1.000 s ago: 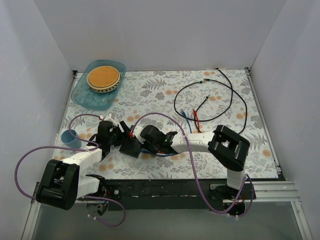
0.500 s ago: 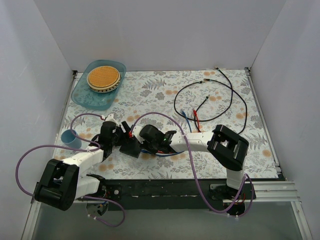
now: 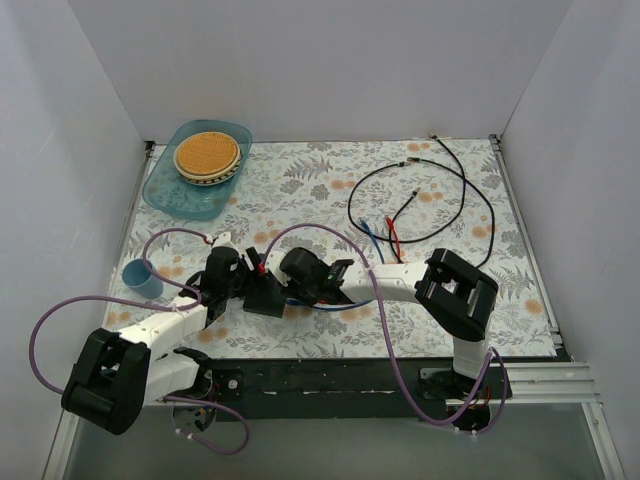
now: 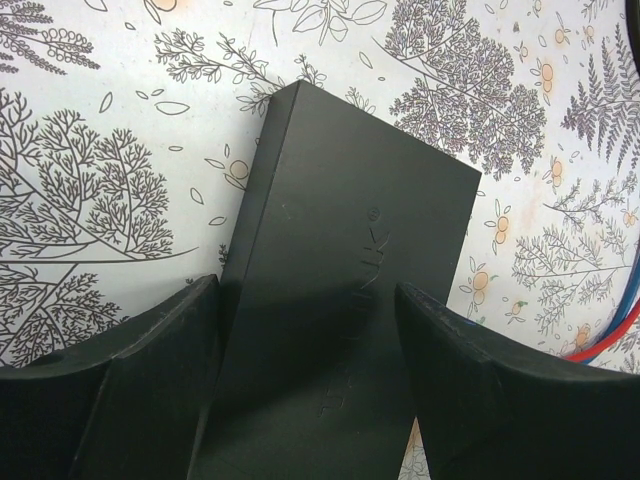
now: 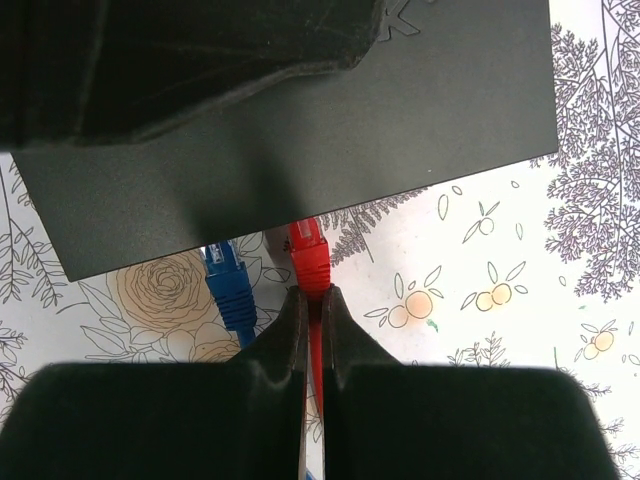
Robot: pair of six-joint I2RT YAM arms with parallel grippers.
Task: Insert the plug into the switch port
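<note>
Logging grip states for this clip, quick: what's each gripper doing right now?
Left gripper: closed on the switch.
Right gripper: closed on the red plug, at its cable end.

Robot lab test booth: plain white walls (image 3: 320, 60) enclose a floral-covered table (image 3: 300, 185) at 9, 12 and 3 o'clock, with robot arms (image 3: 400, 285) bolted at 6 o'clock.
</note>
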